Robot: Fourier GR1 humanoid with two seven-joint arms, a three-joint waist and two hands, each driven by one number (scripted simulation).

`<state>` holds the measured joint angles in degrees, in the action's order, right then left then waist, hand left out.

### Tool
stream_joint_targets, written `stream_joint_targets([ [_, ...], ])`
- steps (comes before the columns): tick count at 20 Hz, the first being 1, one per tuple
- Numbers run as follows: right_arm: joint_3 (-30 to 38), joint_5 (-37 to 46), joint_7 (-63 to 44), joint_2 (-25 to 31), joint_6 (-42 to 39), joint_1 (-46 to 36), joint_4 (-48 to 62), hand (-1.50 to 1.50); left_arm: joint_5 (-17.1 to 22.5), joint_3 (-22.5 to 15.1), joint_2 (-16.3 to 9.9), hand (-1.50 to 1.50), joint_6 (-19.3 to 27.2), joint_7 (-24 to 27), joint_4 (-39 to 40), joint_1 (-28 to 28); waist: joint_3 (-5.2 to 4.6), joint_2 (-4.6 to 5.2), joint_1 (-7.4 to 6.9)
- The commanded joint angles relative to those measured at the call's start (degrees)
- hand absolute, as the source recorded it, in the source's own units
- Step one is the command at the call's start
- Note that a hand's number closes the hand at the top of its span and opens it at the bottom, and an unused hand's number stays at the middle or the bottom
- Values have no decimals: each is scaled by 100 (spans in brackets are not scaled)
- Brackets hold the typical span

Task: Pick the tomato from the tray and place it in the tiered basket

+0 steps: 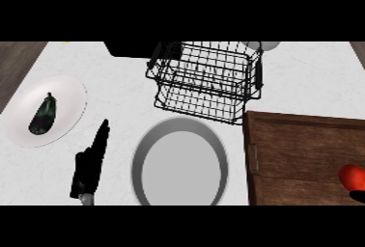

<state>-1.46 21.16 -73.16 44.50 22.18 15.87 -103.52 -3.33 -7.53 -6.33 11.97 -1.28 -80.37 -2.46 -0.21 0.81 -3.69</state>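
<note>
The red tomato (353,176) lies at the far right edge of the view, on the brown wooden tray (299,149). Just below it, at the lower right corner, a small black part of my right hand (357,195) shows, touching or nearly touching the tomato; the rest of the hand is out of view. The black wire tiered basket (206,79) stands behind the tray, at the upper middle. My left hand (88,166) rests open on the counter at the lower left, far from both.
A large grey plate (143,159) sits in front of the basket, between my left hand and the tray. A white plate (68,91) with a dark eggplant (43,115) lies at the left. A dark object (132,49) and a pale round one (260,46) stand at the back.
</note>
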Motion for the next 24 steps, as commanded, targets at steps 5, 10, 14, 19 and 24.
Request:
stream_joint_targets([
  [5, -17, -321, -1214, -202, -1029, -892, 709, -150, -13, 10, 98, 0, 67, 44, 135, -64, -13, -12, 108],
  [10, -152, -142, -1213, -588, -1070, -1295, 1178, -150, 30, 100, 4, 0, 28, -159, 18, 5, -10, -31, 165],
  [14, -138, -117, -1213, -685, -1350, -1677, 1558, -150, -40, 7, 139, 0, 103, 78, 121, -238, -6, -41, 194],
  [19, -6, -192, -1209, -892, -1520, -1858, 1718, -150, -10, 134, 19, 0, 50, 110, 122, -189, -10, -62, 282],
  [24, 22, -65, -1208, -1170, -1391, -1775, 1899, -150, 55, 158, -77, 0, -43, -72, -102, -392, 5, -80, 310],
])
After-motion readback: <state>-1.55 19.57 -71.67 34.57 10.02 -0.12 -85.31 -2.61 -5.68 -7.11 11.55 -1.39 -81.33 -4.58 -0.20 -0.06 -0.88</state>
